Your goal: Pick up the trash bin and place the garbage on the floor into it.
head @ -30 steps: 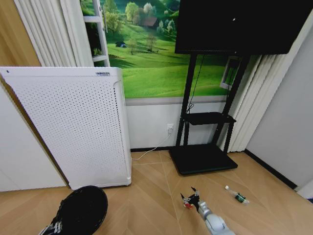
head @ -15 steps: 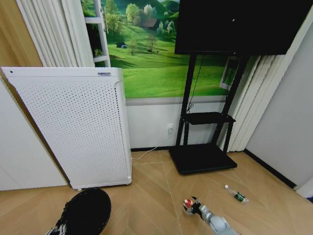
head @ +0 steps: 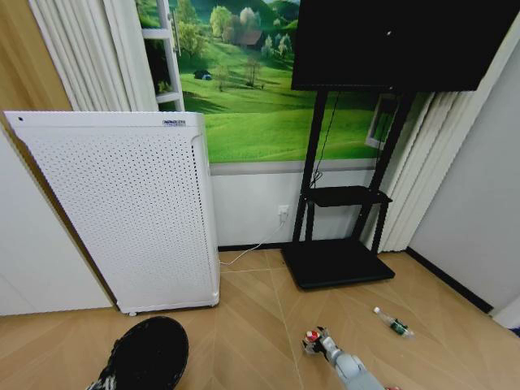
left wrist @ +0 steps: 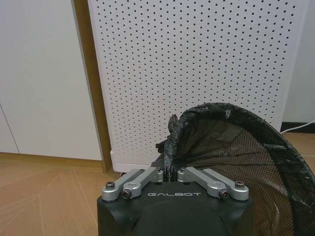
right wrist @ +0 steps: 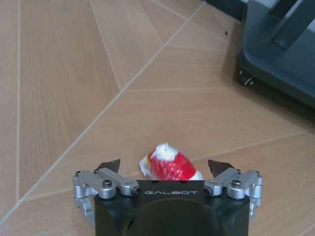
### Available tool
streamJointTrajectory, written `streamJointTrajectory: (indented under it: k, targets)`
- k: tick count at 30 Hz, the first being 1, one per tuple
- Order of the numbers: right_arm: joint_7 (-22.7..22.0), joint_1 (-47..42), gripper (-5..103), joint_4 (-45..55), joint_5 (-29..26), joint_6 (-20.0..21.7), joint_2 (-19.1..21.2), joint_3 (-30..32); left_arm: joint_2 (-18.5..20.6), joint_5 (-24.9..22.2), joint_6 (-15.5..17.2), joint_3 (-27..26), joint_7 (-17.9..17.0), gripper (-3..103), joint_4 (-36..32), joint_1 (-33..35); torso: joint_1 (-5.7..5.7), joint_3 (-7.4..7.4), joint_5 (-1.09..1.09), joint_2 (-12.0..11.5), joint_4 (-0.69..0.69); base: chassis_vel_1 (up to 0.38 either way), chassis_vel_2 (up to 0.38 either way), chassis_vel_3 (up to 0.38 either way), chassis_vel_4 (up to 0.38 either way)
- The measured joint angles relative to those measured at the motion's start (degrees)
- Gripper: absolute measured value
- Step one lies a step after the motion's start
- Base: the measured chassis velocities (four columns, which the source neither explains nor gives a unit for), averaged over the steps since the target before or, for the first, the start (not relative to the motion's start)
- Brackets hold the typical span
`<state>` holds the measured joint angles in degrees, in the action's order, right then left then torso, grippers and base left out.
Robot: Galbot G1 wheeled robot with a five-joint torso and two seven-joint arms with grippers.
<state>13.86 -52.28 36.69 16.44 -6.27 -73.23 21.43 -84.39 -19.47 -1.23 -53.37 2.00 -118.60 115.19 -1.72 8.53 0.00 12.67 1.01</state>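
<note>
step: right gripper (right wrist: 166,169) straddling red wrapper (right wrist: 170,165), jaws wide | left gripper (left wrist: 167,173) pinching trash bin (left wrist: 236,147) rim | next: closing needed

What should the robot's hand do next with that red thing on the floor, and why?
Probably close. The right hand is open, its fingers on either side of the red-and-white wrapper lying on the floor, so shutting them should catch it. The left hand is already shut on the bin rim, ready to take the litter.
</note>
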Motion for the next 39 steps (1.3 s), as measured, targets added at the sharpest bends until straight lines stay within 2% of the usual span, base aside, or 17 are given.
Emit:
streamJointTrajectory:
  k: [3,5,6,11,12,15,19,23,27,28,30,32,33,35,36,37,39]
  targets:
    - [0.54,-0.2,92,0.27,-0.13,1.68,0.12,-0.24,0.18,-0.43,0.43,-0.05,-0.05,6,0.03,-0.25,0.0,0.0,-0.01,0.0,0.0,0.0,0.0,0.0,0.0]
    - [0.62,-0.22,82,0.2,-1.14,2.29,0.04,-0.53,0.42,-0.51,0.77,0.08,-0.23,6,0.29,-0.71,0.0,0.0,-0.01,0.0,0.0,0.0,0.0,0.0,0.0]
    - [0.62,-0.22,82,0.2,-1.14,2.29,0.04,-0.53,0.42,-0.51,0.77,0.08,-0.23,6,0.29,-0.71,0.0,0.0,-0.01,0.0,0.0,0.0,0.0,0.0,0.0]
    - [-0.43,0.21,60,-0.45,-2.84,2.53,-0.58,-1.09,0.51,-0.48,1.07,0.63,-0.45,6,0.36,-1.18,0.0,0.0,-0.02,0.0,0.0,0.0,0.0,0.0,0.0]
    - [-0.43,0.21,60,-0.45,-2.84,2.53,-0.58,-1.09,0.51,-0.48,1.07,0.63,-0.45,6,0.36,-1.18,0.0,0.0,-0.02,0.0,0.0,0.0,0.0,0.0,0.0]
    - [-1.38,0.62,44,-0.69,-4.05,3.3,-1.15,-1.28,0.39,-0.41,0.29,0.62,0.06,6,0.38,-1.02,0.0,0.0,0.0,0.0,-0.01,0.0,0.0,0.0,0.0]
    - [-1.6,0.62,38,-0.69,-4.12,3.47,-1.3,-1.28,0.37,-0.48,0.19,0.39,0.1,6,0.37,-0.91,0.0,0.0,0.0,0.0,-0.01,0.0,0.0,0.0,0.0]
    - [-1.83,-0.12,24,0.17,-4.54,3.5,-1.16,-1.01,0.45,-0.82,0.14,0.06,0.1,6,0.14,-0.92,0.0,0.0,0.02,0.0,-0.01,0.0,0.0,0.0,0.0]
    - [-1.79,-1.15,23,1.75,-6.53,3.62,-0.43,-0.7,0.56,-1.1,0.16,0.24,0.01,6,0.06,-1.12,0.0,0.0,0.01,0.0,0.0,0.0,0.0,0.0,0.0]
    - [-1.56,-1.83,23,2.81,-9.39,3.64,0.17,-0.56,0.62,-1.44,0.41,0.48,-0.12,6,-0.06,-1.25,0.0,0.0,0.01,0.0,0.0,0.0,0.0,0.0,0.0]
    - [-1.37,-2.14,23,3.33,-10.71,3.61,0.42,-0.42,0.65,-1.64,0.58,0.57,-0.18,6,-0.17,-1.28,0.0,0.0,0.01,0.0,0.01,0.0,0.0,0.0,0.0]
    - [1.25,-5.31,23,9.04,-18.91,3.55,2.86,0.41,1.1,-4.24,2.84,1.0,-0.9,6,-1.46,-1.41,0.0,0.0,0.04,0.0,-0.05,0.0,0.0,0.0,0.0]
    - [1.25,-5.31,23,9.04,-18.91,3.55,2.86,0.41,1.1,-4.24,2.84,1.0,-0.9,6,-1.46,-1.41,0.0,0.0,0.04,0.0,-0.05,0.0,0.0,0.0,0.0]
    - [4.06,-10.64,23,18.58,-25.61,4.29,7.05,2.25,2.72,-9.22,6.09,2.19,-2.59,6,-2.88,-1.95,0.0,0.0,0.04,0.0,0.01,0.0,0.0,0.0,0.0]
    - [4.06,-10.64,23,18.58,-25.61,4.29,7.05,2.25,2.72,-9.22,6.09,2.19,-2.59,6,-2.88,-1.95,0.0,0.0,0.04,0.0,0.01,0.0,0.0,0.0,0.0]
    - [5.44,-13.89,23,24.36,-28.65,3.82,9.28,4.06,4.24,-12.45,7.83,3.19,-3.6,6,-3.32,-2.73,0.01,-0.01,-0.05,0.0,0.01,0.0,0.0,0.0,0.0]
    - [8.55,-18.42,23,31.38,-32.37,1.48,11.39,6.31,5.95,-18.19,10.02,5.14,-5.06,6,-4.2,-3.47,0.0,0.0,-0.02,0.01,0.05,0.0,0.0,0.0,0.0]
